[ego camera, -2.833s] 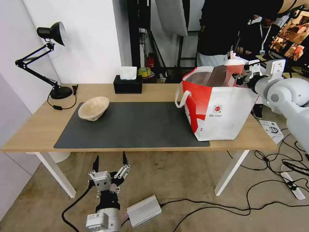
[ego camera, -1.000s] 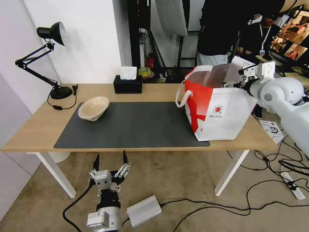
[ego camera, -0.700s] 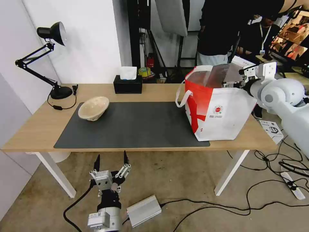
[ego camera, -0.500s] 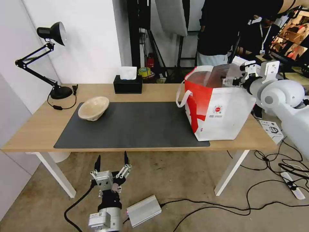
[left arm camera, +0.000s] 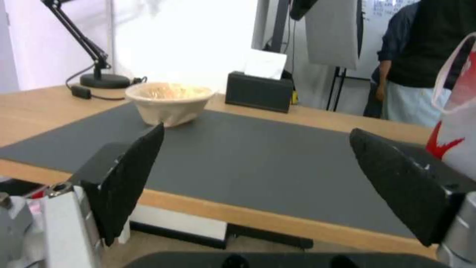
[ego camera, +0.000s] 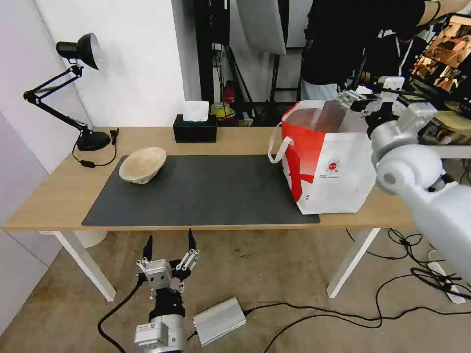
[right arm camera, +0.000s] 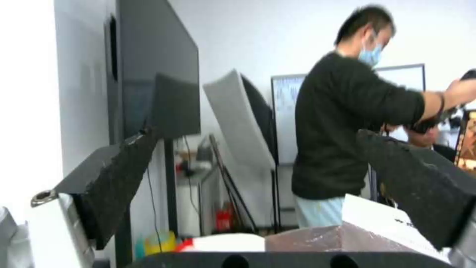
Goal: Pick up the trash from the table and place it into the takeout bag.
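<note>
- Head view: the pulp bowl (ego camera: 143, 164) sits on the far left corner of the grey mat (ego camera: 206, 191) on the counter (ego camera: 59, 191), tilted a little, its mouth turned up and toward the lamp (ego camera: 78, 88). It is well apart from the bag (ego camera: 333, 171), which stands at the counter's right end.
- The left end effector (ego camera: 168, 247) is held in front of the counter's front edge, higher than its top, released, fingers spread and empty. In the left wrist view the bowl (left arm camera: 169, 101) lies ahead of it, past the mat's near edge.
- The right end effector (ego camera: 360, 98) is above the bag's far right rim, released and holding nothing. The right wrist view looks past its spread fingers (right arm camera: 119, 178) into the room.
- Handling, as a judgement: moulded pulp looks very light and fairly stiff, but thin. A hard squeeze may dent or crack the wall. The surface looks matte and rough, so slipping seems unlikely.
- Best hold is probably the rim, one finger inside and one outside, on the side nearest the robot. Being so light, it may skid on the mat if nudged.
- The bag looks soft-sided, so its mouth may fold if bumped.
- A tissue box (ego camera: 195, 128) stands behind the mat, clear of the bowl.
</note>
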Robot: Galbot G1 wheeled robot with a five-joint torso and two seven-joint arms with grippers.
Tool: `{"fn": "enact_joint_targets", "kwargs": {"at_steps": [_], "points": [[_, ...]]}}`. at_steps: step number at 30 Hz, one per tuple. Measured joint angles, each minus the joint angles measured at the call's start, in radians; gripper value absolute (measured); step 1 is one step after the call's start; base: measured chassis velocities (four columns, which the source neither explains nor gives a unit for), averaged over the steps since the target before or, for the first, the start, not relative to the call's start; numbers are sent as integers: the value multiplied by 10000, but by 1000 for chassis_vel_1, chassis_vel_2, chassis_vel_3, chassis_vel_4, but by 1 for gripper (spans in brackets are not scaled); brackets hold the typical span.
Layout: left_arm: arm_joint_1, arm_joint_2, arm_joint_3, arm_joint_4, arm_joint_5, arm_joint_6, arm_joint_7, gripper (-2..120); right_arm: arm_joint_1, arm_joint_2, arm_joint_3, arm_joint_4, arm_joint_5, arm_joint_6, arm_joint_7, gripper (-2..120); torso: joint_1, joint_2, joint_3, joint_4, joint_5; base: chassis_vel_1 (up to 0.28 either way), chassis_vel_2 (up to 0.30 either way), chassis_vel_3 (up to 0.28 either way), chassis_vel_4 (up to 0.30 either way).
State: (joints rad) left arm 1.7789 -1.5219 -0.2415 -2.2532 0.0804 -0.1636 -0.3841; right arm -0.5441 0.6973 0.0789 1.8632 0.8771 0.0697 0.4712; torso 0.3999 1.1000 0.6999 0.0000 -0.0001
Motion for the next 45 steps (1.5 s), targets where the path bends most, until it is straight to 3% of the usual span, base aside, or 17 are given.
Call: {"fn": "enact_joint_targets", "kwargs": {"at_steps": [8, 19, 32, 45], "points": [[-6, -10, -32, -55, 19, -3, -28, 100, -2796, 406, 1192, 1549, -1395, 1222, 289, 100, 0, 0, 0, -1, 1, 0, 0, 0, 0], [10, 93, -47, -24, -7, -30, -26, 100, -5916, 700, 2454, 2916, -2649, 1481, 297, 100, -1, 0, -1, -2, 1, 0, 0, 0, 0], [196, 64, 20, -41, 187, -154, -4, 100, -8229, 1551, 2490, 3158, -4530, 2354, 398, 100, -1, 1, 0, 0, 0, 0, 0, 0, 0], [162, 17, 20, 71, 230, -264, 14, 100, -9383, 2278, 2115, 2633, -5967, 2908, 539, 100, 0, 0, 0, 0, 1, 0, 0, 0, 0]]}}
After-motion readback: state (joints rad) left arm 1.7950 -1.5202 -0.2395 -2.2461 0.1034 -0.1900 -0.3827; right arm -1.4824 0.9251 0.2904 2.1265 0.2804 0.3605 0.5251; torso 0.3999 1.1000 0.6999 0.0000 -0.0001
